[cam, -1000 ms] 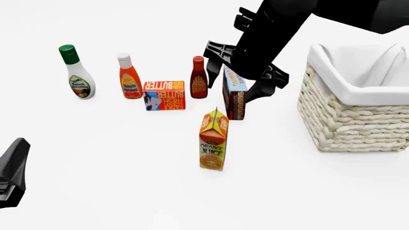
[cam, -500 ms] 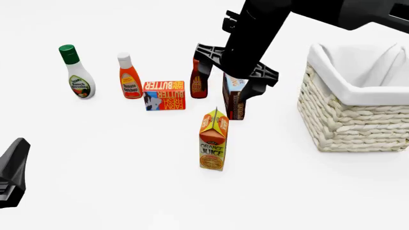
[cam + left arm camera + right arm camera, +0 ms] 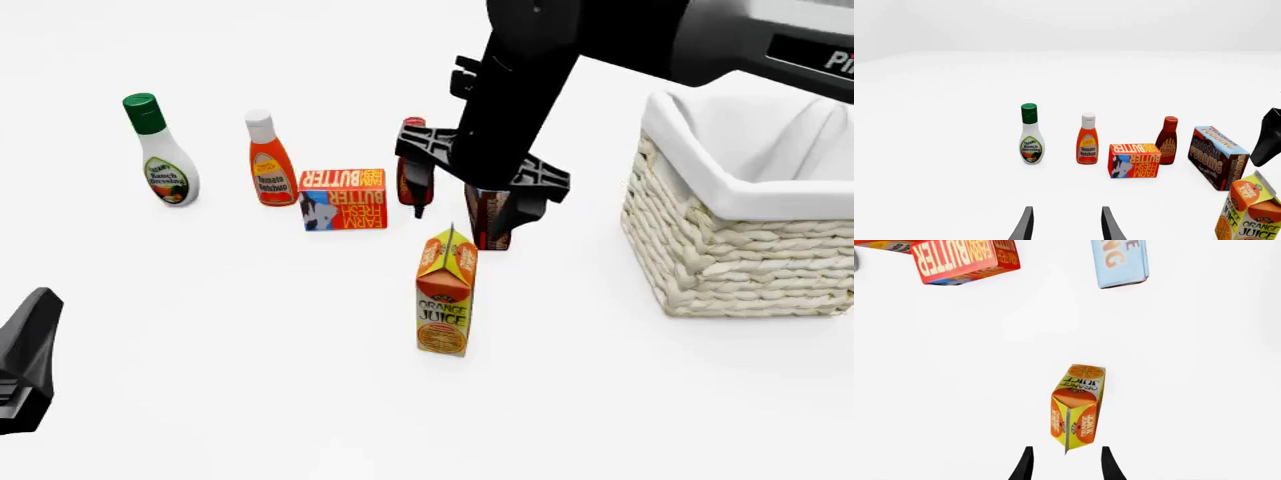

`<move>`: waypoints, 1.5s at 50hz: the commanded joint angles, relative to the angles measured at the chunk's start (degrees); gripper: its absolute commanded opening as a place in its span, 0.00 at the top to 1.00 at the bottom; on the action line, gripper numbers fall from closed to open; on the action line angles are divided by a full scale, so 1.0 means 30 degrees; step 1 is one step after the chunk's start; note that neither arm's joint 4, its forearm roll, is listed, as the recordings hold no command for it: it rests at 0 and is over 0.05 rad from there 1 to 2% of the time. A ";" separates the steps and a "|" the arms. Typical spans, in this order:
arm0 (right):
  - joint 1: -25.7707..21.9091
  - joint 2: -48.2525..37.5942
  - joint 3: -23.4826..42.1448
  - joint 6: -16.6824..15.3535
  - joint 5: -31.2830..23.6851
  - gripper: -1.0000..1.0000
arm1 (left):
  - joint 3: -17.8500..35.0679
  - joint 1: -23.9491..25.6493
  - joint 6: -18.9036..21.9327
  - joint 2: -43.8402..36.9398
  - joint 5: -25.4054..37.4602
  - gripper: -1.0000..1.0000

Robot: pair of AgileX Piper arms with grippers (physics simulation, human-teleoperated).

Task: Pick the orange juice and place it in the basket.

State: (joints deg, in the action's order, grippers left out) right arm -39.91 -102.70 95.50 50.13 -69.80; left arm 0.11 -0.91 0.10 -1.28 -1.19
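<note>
So far, the task is only beginning, as I judge it: the orange juice (image 3: 446, 292) is standing upright on the table (image 3: 267, 380), untouched, and the basket (image 3: 747, 215) at about 3 o'clock from it is showing only its white cloth lining. The right gripper (image 3: 470, 190) is hanging above and behind the carton, toward 12 o'clock, with its fingers spread apart and nothing between them. In the right wrist view the carton (image 3: 1077, 407) is lying just ahead of the two open fingertips (image 3: 1026, 465), so the grasp, the lift, the carry and the release are all remaining.

The left gripper (image 3: 1065, 227) is resting low at about 8 o'clock, its fingers parted and empty, well apart from the carton.

Some things are hard to make out. The right arm is covering most of the chocolate pudding box (image 3: 489, 222) and part of the BBQ sauce bottle (image 3: 412, 180) in the front view. The basket is being cut off by the right edge. In the left wrist view the carton (image 3: 1249, 212) is cut by the corner.
</note>
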 commanded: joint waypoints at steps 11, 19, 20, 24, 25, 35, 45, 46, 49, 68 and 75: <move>-0.0173 -0.0276 -0.0656 -0.0270 -0.0031 0.00 | 0.0000 0.0002 0.0000 -0.0003 -0.0001 0.00; -0.0065 -0.0420 -0.0788 -0.0545 -0.0032 0.00 | 0.0000 -0.0003 0.0000 0.0001 0.0001 0.00; -0.0038 -0.0448 -0.0819 -0.0603 -0.0032 0.00 | 0.0000 0.0003 0.0001 -0.0010 -0.0005 0.00; 0.0134 -0.0552 -0.0863 -0.0888 -0.0032 0.00 | 0.0000 -0.0001 0.0000 0.0003 0.0001 0.00; 0.0135 -0.0552 -0.0863 -0.0889 -0.0032 0.00 | 0.0000 -0.0002 0.0001 -0.0001 0.0000 0.00; 0.0087 -0.0667 -0.0802 -0.0976 -0.0032 0.00 | 0.0000 -0.0001 0.0000 0.0003 0.0001 0.00; -0.0092 -0.1054 -0.0488 -0.0947 -0.0032 0.00 | 0.0000 -0.0003 0.0000 0.0002 0.0001 0.00; -0.0072 -0.1067 -0.0504 -0.0972 -0.0032 0.00 | 0.0000 -0.0002 -0.0002 0.0002 0.0001 0.00; -0.0227 -0.1123 -0.0520 -0.0835 -0.0032 0.00 | 0.0000 0.0006 0.0002 -0.0004 -0.0003 0.00; -0.0617 -0.1817 -0.0206 -0.0611 -0.0031 0.00 | 0.0000 0.0001 0.0001 -0.0005 -0.0002 0.00; -0.0757 -0.2055 -0.0166 -0.0536 -0.0031 0.00 | 0.0000 0.0001 -0.0001 -0.0008 -0.0004 0.00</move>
State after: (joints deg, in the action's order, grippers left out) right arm -41.44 -107.72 94.50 48.12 -69.90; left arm 0.11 -0.91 0.10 -1.29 -1.19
